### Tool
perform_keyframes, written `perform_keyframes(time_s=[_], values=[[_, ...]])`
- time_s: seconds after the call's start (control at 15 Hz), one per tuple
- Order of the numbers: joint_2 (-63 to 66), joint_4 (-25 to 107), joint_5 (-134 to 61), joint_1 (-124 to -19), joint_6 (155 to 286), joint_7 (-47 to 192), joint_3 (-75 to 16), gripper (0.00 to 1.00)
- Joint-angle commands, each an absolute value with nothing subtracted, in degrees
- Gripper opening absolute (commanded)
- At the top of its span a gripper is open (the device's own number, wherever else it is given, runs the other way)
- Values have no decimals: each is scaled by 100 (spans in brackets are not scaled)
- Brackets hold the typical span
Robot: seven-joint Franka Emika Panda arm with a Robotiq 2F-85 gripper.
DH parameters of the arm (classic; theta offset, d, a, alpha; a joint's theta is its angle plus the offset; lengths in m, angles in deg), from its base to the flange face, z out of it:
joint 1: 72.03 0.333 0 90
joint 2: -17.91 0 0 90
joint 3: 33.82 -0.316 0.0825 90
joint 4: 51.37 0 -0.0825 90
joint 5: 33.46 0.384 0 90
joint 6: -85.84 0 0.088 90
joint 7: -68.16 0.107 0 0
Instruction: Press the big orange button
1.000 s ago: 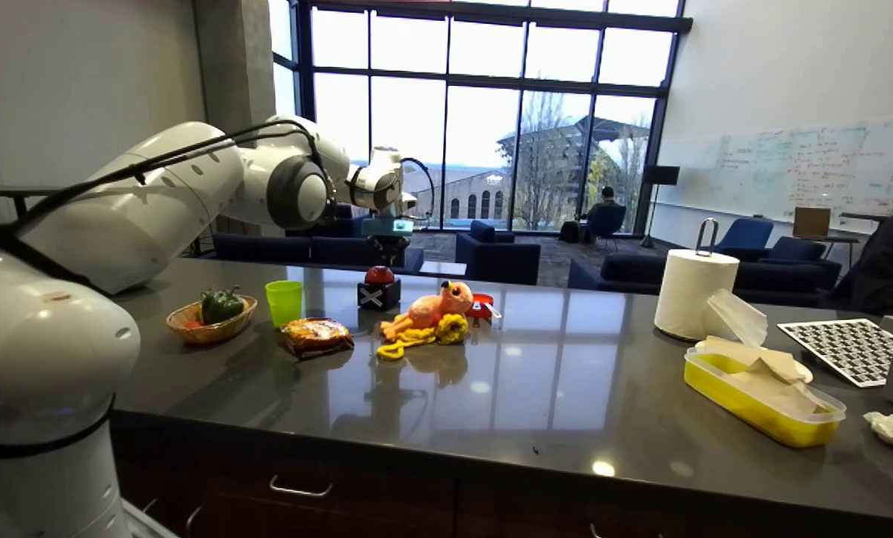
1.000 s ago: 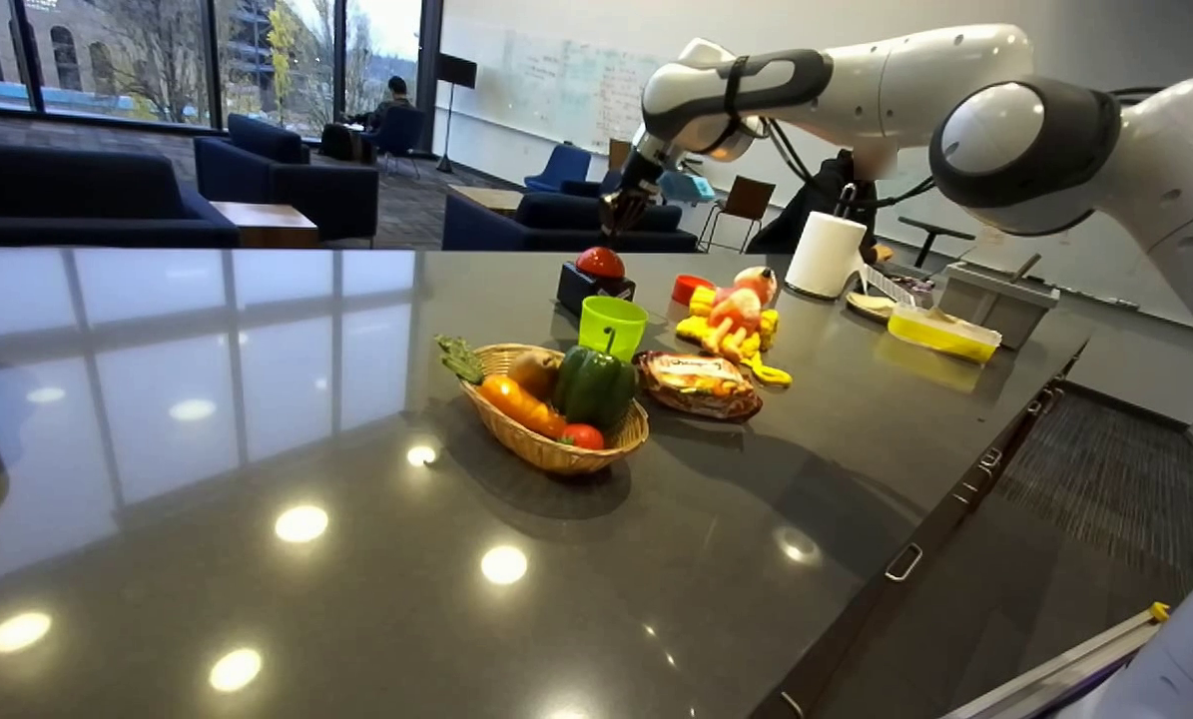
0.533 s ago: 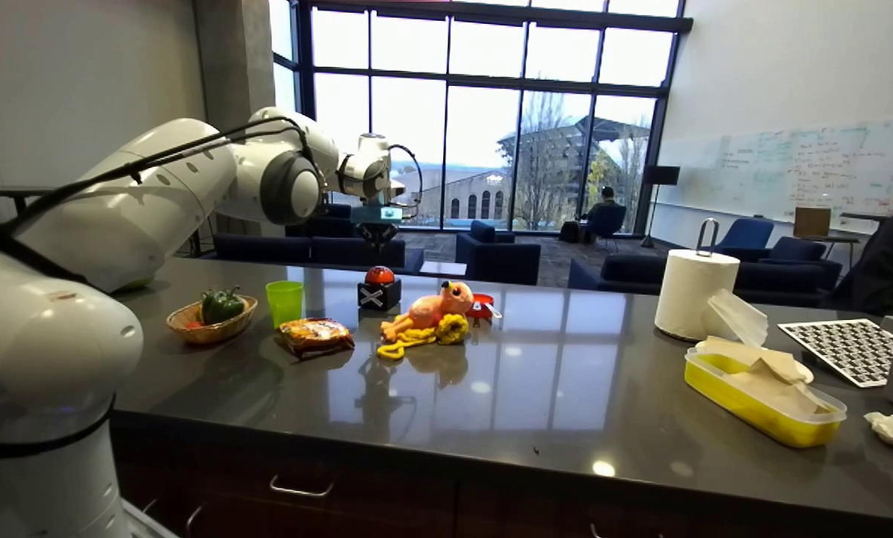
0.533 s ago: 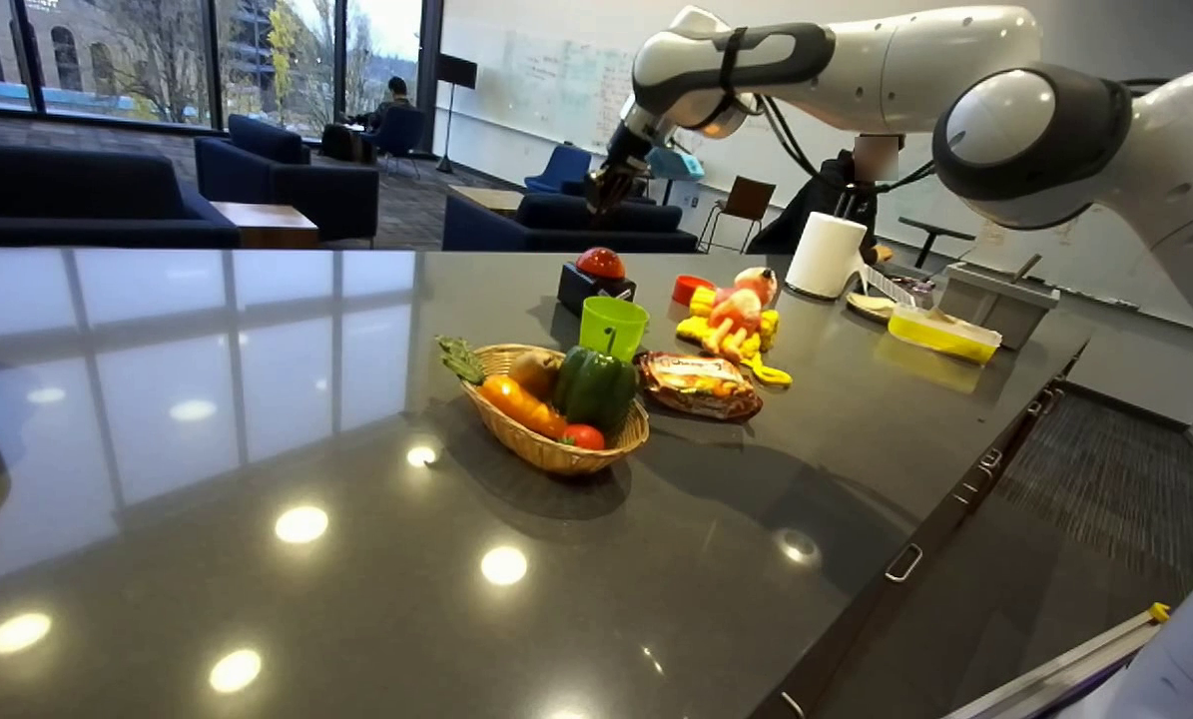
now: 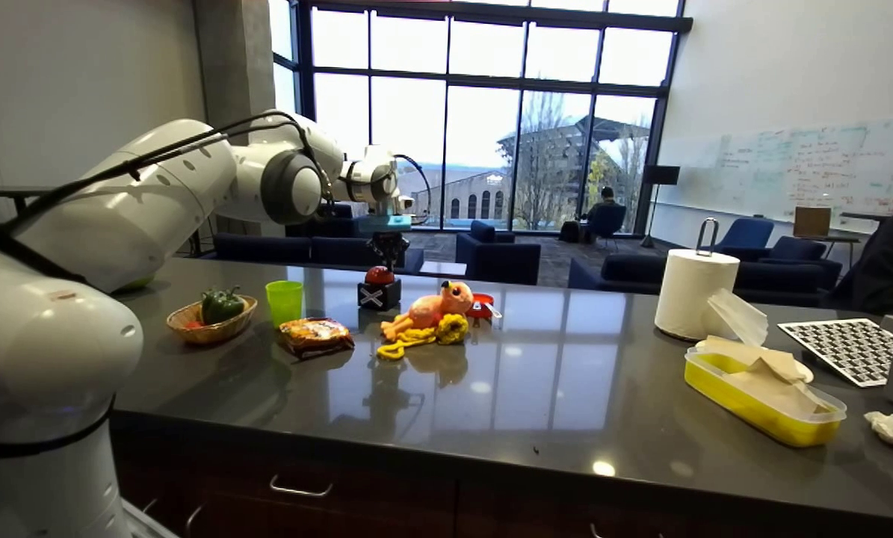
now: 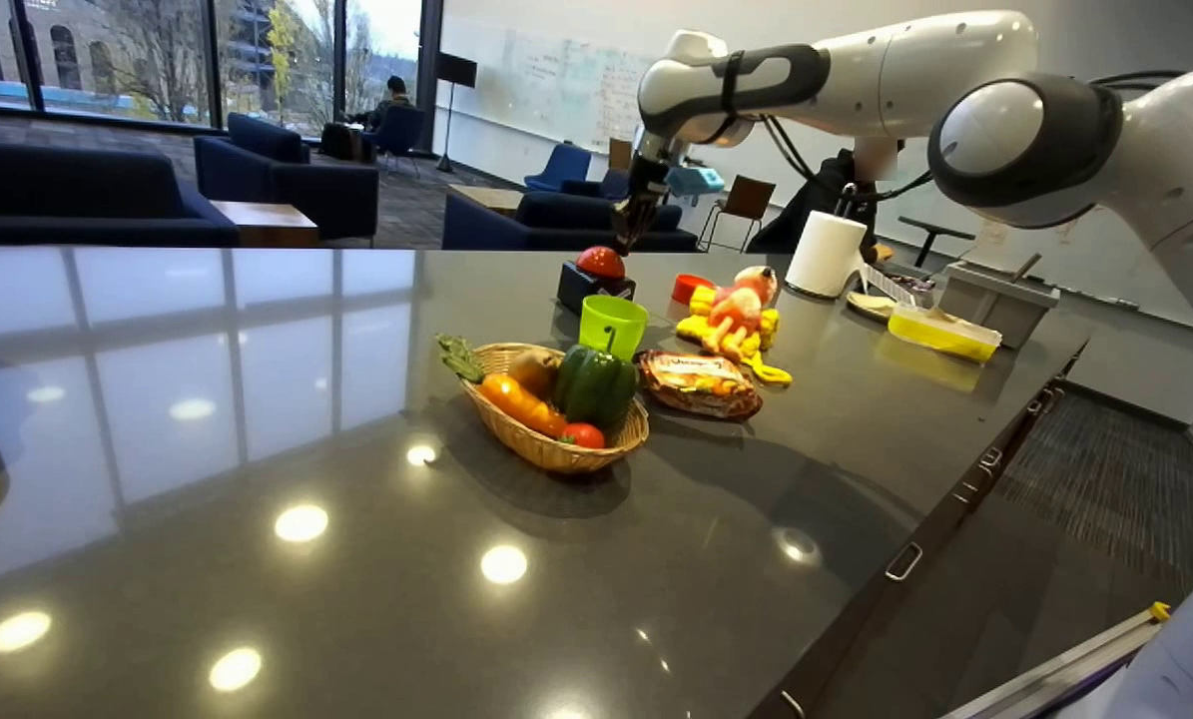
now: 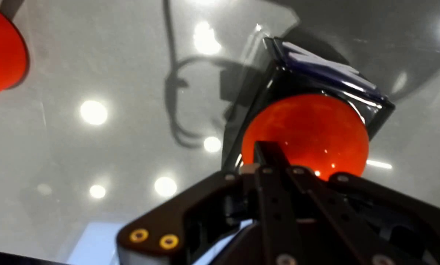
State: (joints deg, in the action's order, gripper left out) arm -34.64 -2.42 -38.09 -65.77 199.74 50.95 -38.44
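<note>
Holding the gripper (image 7: 273,154) clenched, jaws together, right by the big orange button (image 7: 306,127); touching or apart, impossible to tell. Pointing a round dome (image 6: 599,263) up along a vertical axis. Sitting on the counter (image 5: 625,373) below the gripper. Showing a green cup (image 5: 285,302) and pink plush (image 5: 435,306) near the button in both exterior views.

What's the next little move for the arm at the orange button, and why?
I'd probably nudge the jaws sideways over the middle of the orange button before any downward push. They look shut in the wrist view, which suits pressing, but in both exterior views they end to the image right of the button's middle. Whether they touch it is unclear.
</note>
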Motion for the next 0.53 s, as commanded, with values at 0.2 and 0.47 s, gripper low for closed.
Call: perform_keyframes(time_s=[0.2,0.47], values=[[-3668,-61,-3906,-6627,19703,5097,-3717,0],[-3477,-38,-4149,-6533,19778,5149,-3597,0]])
